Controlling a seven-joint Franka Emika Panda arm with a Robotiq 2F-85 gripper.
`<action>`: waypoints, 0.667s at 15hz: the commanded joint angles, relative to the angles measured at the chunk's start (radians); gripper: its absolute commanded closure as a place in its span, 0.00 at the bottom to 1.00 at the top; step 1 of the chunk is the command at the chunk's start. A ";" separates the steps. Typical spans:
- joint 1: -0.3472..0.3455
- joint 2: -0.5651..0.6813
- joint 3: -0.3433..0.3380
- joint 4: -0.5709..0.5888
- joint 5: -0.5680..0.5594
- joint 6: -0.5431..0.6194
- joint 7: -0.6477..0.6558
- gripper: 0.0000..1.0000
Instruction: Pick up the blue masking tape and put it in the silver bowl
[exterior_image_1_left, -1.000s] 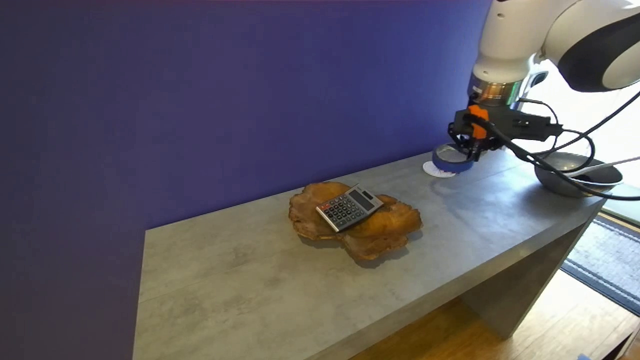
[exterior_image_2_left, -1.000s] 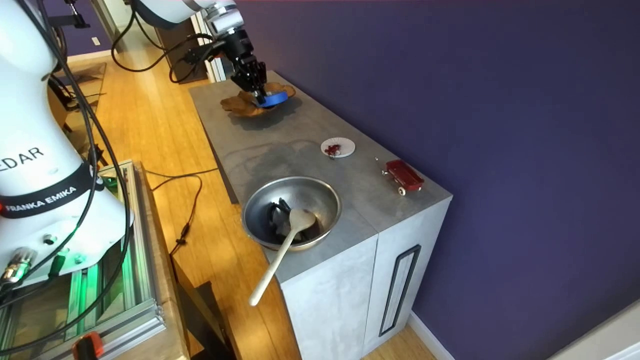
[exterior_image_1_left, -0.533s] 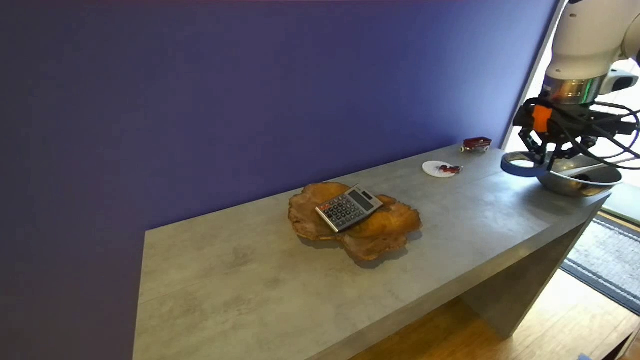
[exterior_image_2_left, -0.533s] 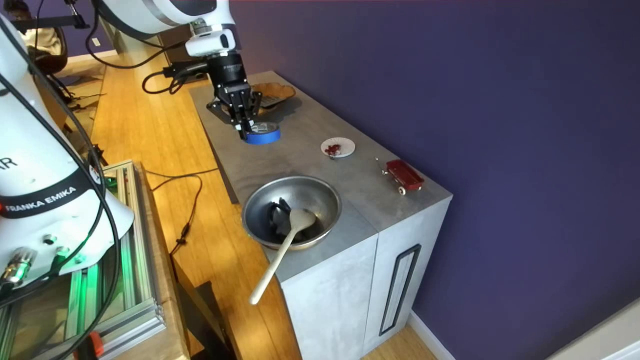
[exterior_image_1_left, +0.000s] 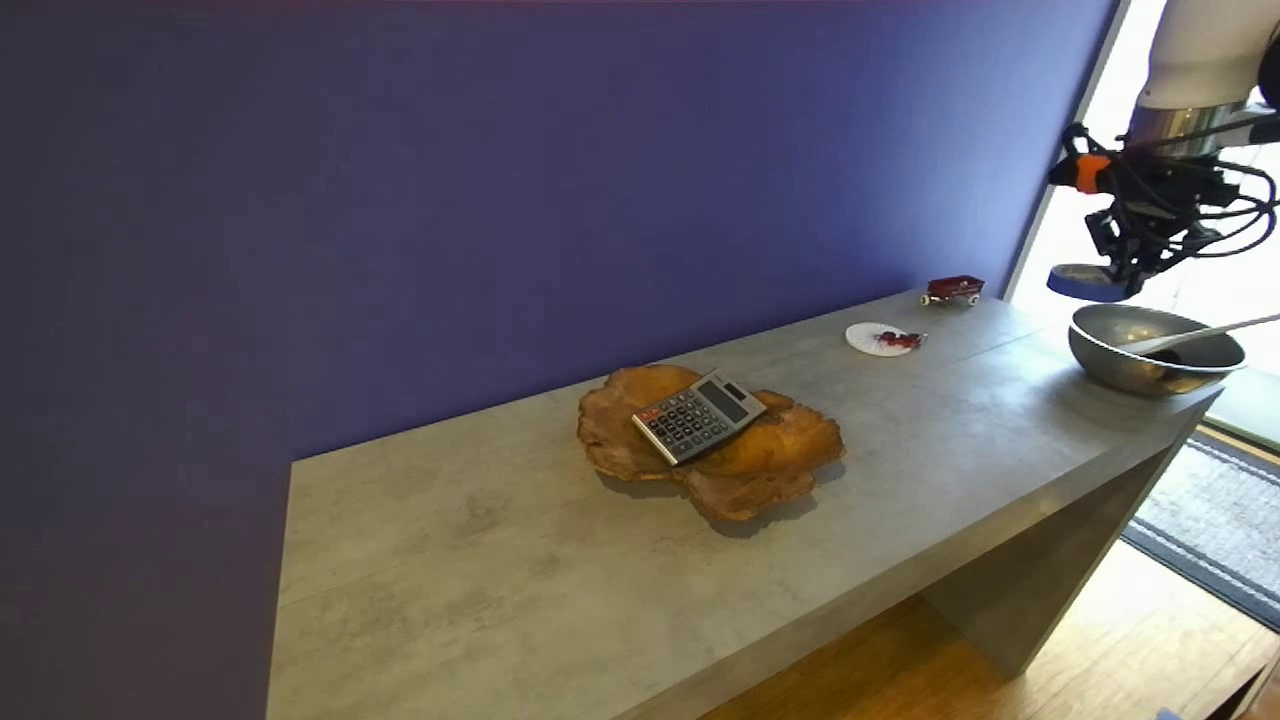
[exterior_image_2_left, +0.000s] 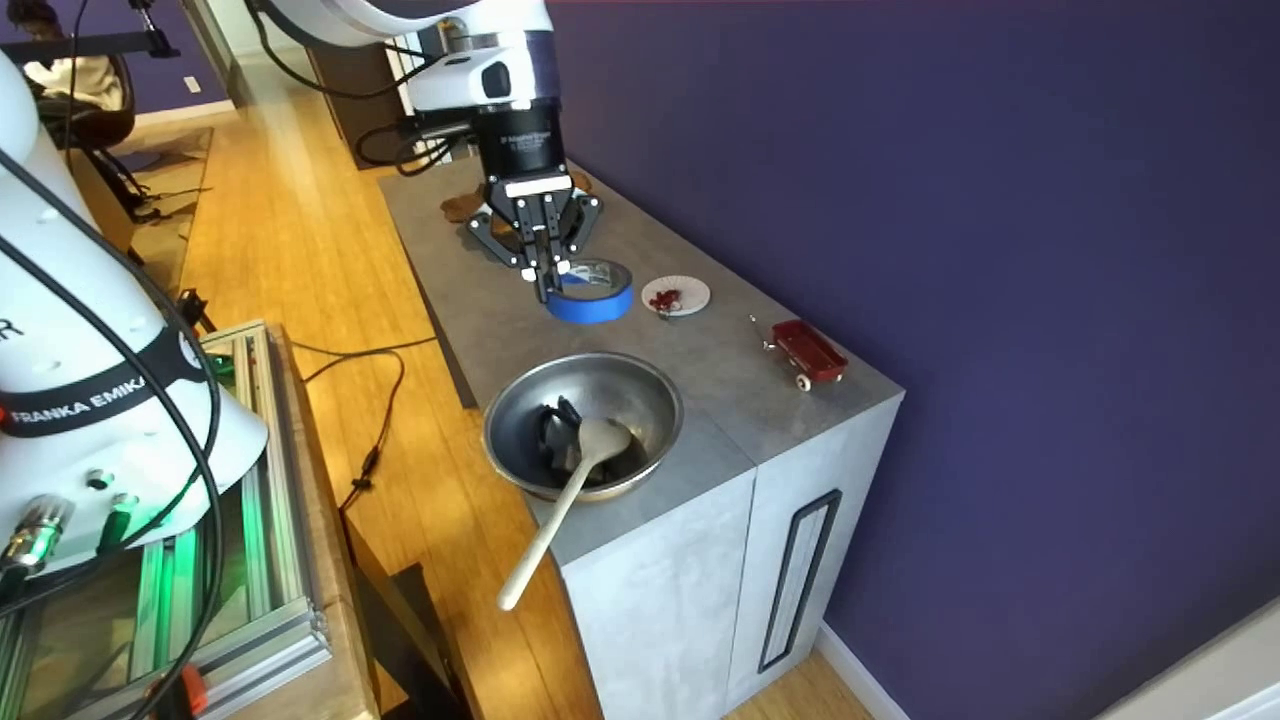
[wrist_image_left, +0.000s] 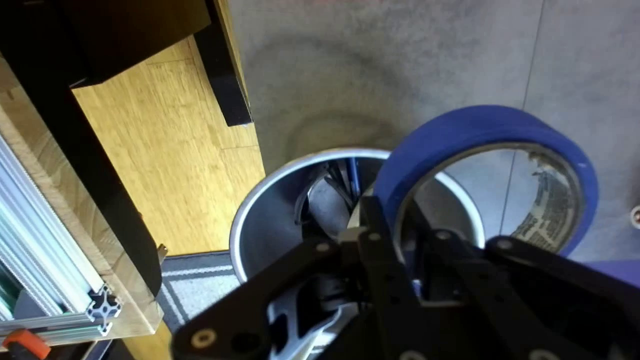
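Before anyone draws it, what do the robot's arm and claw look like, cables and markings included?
The Franka Emika Panda arm is white and rounded, with black cables and a black base band lettered FRANKA EMIKA. The claw is black, angular and jointed, with an orange patch above.

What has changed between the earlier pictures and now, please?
The gripper, already holding the blue masking tape, carried it away from the wooden slab toward the silver bowl; nothing was let go. The bowl, spoon, red toy wagon and calculator stayed in place.
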 joint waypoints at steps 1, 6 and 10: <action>-0.100 -0.105 -0.094 -0.030 -0.069 -0.020 0.062 0.97; -0.272 -0.173 -0.239 -0.021 -0.128 -0.029 0.074 0.55; -0.425 -0.340 -0.270 -0.034 -0.220 -0.021 0.105 0.28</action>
